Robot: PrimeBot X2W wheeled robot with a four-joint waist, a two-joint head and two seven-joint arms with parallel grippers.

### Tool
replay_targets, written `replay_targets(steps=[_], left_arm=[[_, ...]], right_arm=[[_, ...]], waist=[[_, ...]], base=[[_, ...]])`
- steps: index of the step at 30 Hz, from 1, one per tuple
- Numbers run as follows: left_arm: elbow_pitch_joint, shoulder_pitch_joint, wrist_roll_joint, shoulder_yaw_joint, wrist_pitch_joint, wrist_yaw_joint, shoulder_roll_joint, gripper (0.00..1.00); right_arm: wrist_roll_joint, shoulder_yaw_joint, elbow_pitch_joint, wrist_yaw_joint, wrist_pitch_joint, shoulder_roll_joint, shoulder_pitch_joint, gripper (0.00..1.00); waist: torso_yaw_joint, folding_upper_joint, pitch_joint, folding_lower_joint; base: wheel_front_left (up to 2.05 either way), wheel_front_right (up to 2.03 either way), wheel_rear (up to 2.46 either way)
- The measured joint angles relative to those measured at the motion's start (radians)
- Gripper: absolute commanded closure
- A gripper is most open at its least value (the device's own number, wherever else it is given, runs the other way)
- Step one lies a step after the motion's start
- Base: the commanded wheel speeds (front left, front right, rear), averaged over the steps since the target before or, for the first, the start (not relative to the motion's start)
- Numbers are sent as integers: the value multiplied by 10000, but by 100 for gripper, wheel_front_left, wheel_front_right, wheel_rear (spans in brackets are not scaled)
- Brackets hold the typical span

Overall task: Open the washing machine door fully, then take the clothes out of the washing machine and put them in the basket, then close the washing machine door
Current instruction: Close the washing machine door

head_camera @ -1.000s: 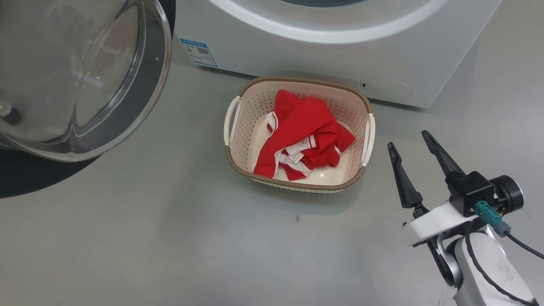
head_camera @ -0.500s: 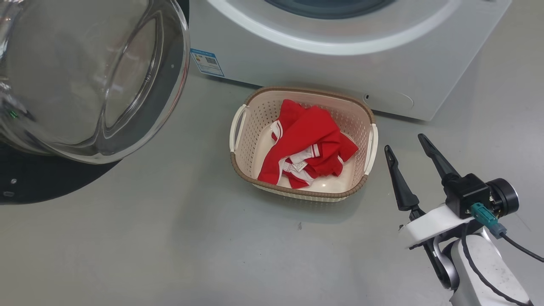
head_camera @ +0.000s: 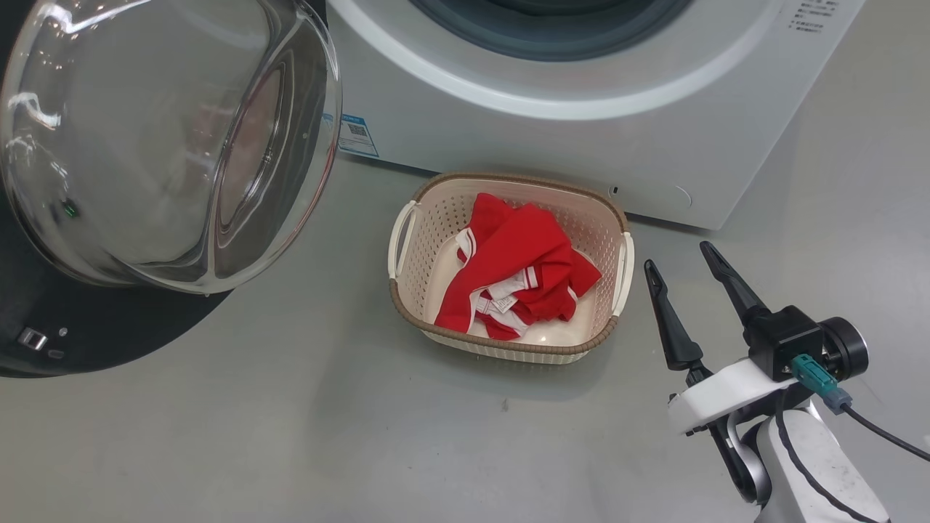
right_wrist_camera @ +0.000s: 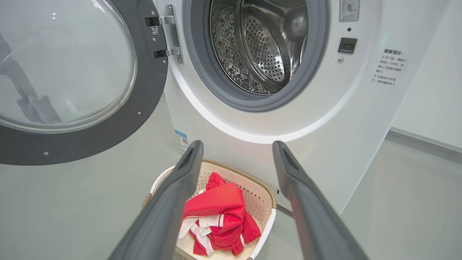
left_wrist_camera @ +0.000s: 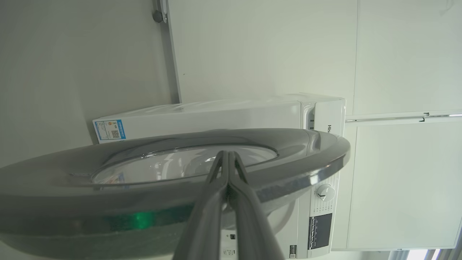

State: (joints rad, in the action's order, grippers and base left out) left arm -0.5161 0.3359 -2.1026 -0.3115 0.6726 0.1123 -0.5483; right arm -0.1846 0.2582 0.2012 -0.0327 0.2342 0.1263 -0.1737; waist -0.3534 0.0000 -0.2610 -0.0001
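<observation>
The washing machine door (head_camera: 167, 138) stands open at the left, its glass bowl facing me. My left gripper (left_wrist_camera: 227, 153) is shut with nothing in it, its tips lying over the door's (left_wrist_camera: 108, 202) dark outer face; whether they touch it I cannot tell. The washing machine (head_camera: 581, 131) shows a steel drum (right_wrist_camera: 260, 47) with nothing visible inside. The clothes (head_camera: 519, 272), red with white trim, lie in the cream basket (head_camera: 407, 305) on the floor before the machine. My right gripper (head_camera: 676, 256) hangs open just right of the basket. In the right wrist view, that gripper (right_wrist_camera: 238, 144) looks over the clothes (right_wrist_camera: 216, 216).
Grey floor (head_camera: 290, 436) spreads in front of the basket and to the right of the machine. The machine's dial and control panel (left_wrist_camera: 325, 191) show past the door's rim. White wall panels stand behind and beside the machine.
The door has swung a little towards the machine and now covers part of the blue label. The head camera has tilted up. The right gripper stays open beside the basket.
</observation>
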Motion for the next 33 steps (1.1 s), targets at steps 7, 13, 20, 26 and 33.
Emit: replay_targets(steps=[7, 13, 20, 26, 33], left_arm=[[558, -682, -21, -56, 700, 59, -102, 100], [1239, -1171, -17, 21, 1285, 77, -130, 100], [2167, -1623, 15, 107, 1760, 77, -130, 100], [3164, -2017, 111, 222, 2174, 77, -125, 100], [4345, -2486, 111, 253, 2589, 77, 19, 100]], right_arm=[[-82, 2, 48, 2, 17, -107, 40, 0], [-107, -12, 88, 8, 90, -178, 137, 0], [-169, -6, 167, 13, 92, -263, 149, 0], [-180, -23, 286, 27, 96, -309, 198, 0], [-267, -10, 316, 50, 105, -380, 205, 0]], waist=[[122, 0, 235, 0], [193, 0, 342, 0], [303, 0, 449, 0], [460, 0, 628, 0], [757, 0, 825, 0]], base=[[0, 0, 0], [0, 0, 0], [0, 0, 0], [0, 0, 0], [0, 0, 0]])
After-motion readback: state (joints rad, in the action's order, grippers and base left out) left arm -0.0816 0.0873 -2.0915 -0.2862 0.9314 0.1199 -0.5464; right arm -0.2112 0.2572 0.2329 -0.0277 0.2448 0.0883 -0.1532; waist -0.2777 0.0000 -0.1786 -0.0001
